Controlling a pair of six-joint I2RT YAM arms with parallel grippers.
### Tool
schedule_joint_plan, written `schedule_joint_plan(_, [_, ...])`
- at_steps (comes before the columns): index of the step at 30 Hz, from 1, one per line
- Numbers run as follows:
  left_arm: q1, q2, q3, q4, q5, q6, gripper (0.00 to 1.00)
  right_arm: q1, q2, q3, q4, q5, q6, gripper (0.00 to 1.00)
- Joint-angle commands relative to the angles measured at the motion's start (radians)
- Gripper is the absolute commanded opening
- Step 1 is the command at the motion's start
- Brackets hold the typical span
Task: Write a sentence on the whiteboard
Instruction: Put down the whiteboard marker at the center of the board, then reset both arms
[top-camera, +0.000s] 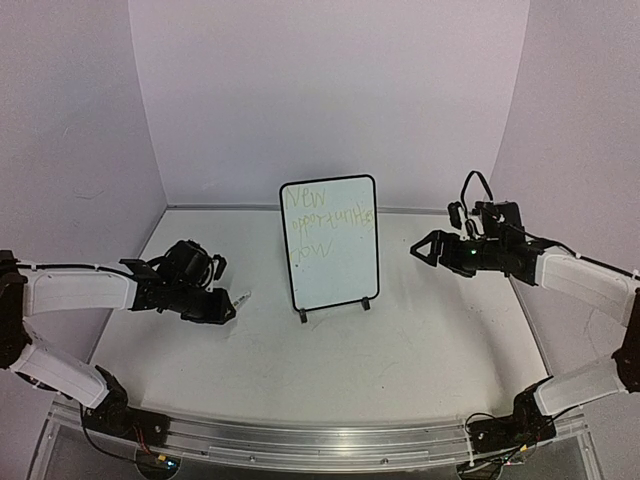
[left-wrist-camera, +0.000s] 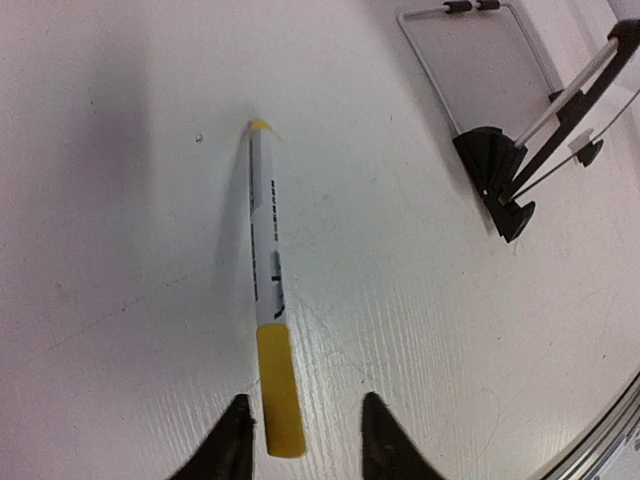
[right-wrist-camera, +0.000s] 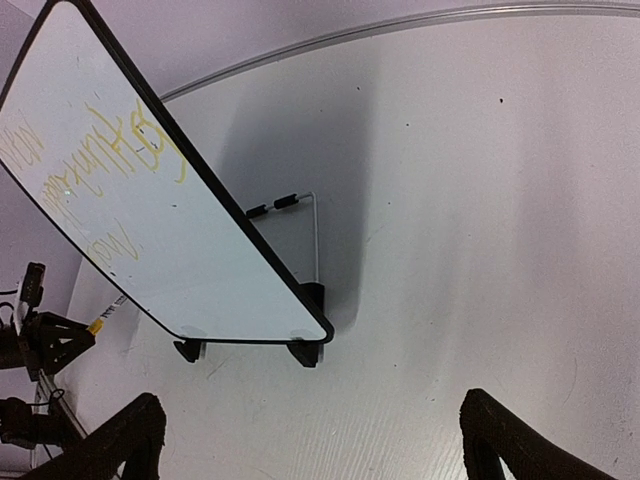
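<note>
The sentence is written on the whiteboard, the marker tipping down onto the desk; left gripper and right gripper are parted, empty. Only withdrawal is judged outstanding.

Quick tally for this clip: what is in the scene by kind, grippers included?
whiteboard: 1
marker: 1
grippers: 2, the left gripper and the right gripper
Total: 4

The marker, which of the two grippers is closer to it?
The left gripper: the marker is tipping down onto the table, yellow cap between those open jaws. The right gripper hangs on the other side of the whiteboard, jaws open on nothing.
</note>
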Motion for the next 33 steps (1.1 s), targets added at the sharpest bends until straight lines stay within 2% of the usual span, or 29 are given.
schedule_joint_plan(1, [0.019, -0.007, 0.027, 0.036, -0.024, 0.027, 0.56, -0.004, -0.022, -0.017, 0.008, 0.048, -0.029, 0.98])
schedule_joint_plan(4, [0.03, -0.016, 0.029, 0.033, -0.025, 0.033, 0.76, -0.005, -0.016, -0.016, 0.008, 0.057, -0.035, 0.98])
schedule_joint_plan(8, [0.046, -0.016, 0.042, 0.023, -0.031, 0.047, 0.86, -0.006, -0.009, -0.019, 0.008, 0.076, -0.041, 0.98])
schedule_joint_plan(12, [0.099, -0.009, 0.053, 0.028, -0.053, 0.068, 0.88, -0.014, -0.004, -0.027, 0.008, 0.131, -0.055, 0.98])
schedule_joint_plan(19, [0.298, 0.016, 0.101, 0.096, 0.022, 0.125, 0.89, -0.075, 0.025, -0.028, 0.01, 0.233, -0.099, 0.98])
schedule_joint_plan(26, [0.606, 0.047, 0.126, 0.212, 0.137, 0.141, 0.89, -0.217, -0.002, -0.068, 0.068, 0.295, -0.146, 0.98])
schedule_joint_plan(31, [0.713, 0.009, 0.069, 0.323, 0.016, 0.149, 0.89, -0.284, -0.111, -0.205, 0.285, 0.408, -0.171, 0.98])
schedule_joint_plan(33, [0.721, -0.032, 0.013, 0.385, -0.104, 0.167, 0.9, -0.291, -0.157, -0.277, 0.388, 0.466, -0.192, 0.98])
